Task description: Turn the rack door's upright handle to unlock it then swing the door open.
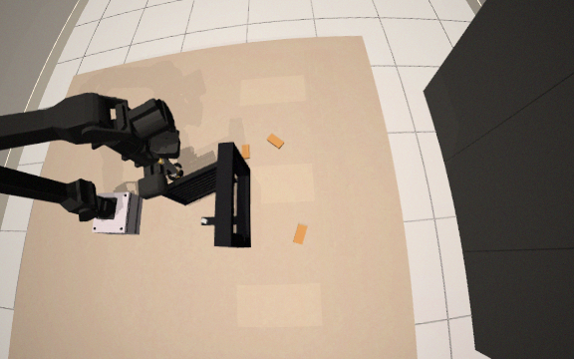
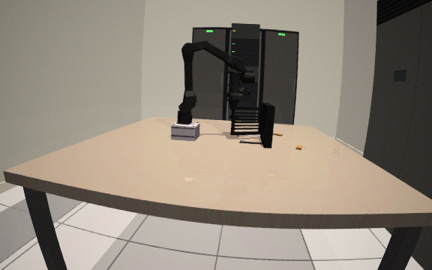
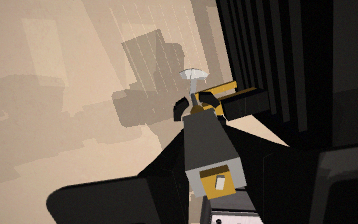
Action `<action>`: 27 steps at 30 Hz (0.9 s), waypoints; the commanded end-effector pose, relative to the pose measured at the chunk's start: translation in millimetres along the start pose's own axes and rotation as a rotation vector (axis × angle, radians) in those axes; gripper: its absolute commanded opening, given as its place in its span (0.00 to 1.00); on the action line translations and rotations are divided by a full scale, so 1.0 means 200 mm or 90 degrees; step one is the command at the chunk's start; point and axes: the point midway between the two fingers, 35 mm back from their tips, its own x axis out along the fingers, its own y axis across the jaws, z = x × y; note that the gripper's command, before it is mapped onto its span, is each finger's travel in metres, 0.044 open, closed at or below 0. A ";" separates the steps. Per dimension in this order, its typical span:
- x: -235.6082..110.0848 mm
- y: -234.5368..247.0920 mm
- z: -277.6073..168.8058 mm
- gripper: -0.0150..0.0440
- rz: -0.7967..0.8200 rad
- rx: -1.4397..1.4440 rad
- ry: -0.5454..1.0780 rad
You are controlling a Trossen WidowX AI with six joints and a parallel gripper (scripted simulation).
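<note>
The black slatted door [image 1: 192,185] [image 2: 246,133] [image 3: 320,60] stands swung out from the black frame [image 1: 224,199] [image 2: 268,125], roughly 60 degrees open in the top view. The grey upright handle [image 3: 207,135] with an orange end is at the door's free edge. My gripper [image 3: 203,134] [image 2: 234,105] is shut on the handle, with its dark fingers on both sides. In the top view the arm hides most of the grip. Orange parts [image 3: 225,90] show beside the handle near the door. The handle's exact turn angle is hard to tell.
A small pale-tipped arm [image 1: 204,220] [image 2: 242,142] sticks out low from the frame. Orange blocks [image 1: 245,151] [image 1: 275,141] [image 1: 300,233] lie behind the frame on the table [image 1: 167,299] [image 2: 145,169]. The arm's pale base box [image 1: 113,224] [image 2: 185,132] stands before the door.
</note>
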 end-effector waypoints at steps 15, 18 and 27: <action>0.00 0.16 0.06 0.29 -0.002 0.165 -0.001; 0.00 0.18 0.07 0.29 -0.001 0.193 -0.001; 0.00 0.26 0.11 0.29 -0.001 0.260 -0.001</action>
